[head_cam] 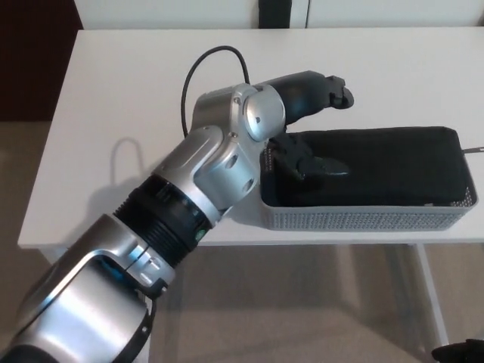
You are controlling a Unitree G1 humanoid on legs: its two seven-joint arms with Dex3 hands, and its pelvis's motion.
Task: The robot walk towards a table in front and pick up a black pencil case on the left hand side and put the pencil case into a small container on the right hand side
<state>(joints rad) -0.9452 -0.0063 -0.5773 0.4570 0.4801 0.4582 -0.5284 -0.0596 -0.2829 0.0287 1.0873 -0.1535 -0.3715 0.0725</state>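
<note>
I am looking down on a white desk [113, 113] with beige floor below it and a dark strip at the 10 o'clock corner. At about 3 o'clock, along the near edge, sits the grey mesh container [363, 218], and the black pencil case [386, 170] lies flat inside it, filling it nearly end to end, which I read as the drop being done. My left hand [306, 125] hangs over the container's left end, its fingers [321, 165] spread apart and holding nothing; the lower ones sit just above the case, the upper one points toward 2 o'clock. The arm reaches across from 7 o'clock because the container lies on the far side from it. The right hand just shows at the bottom right corner. I judge retreat comes next.
</note>
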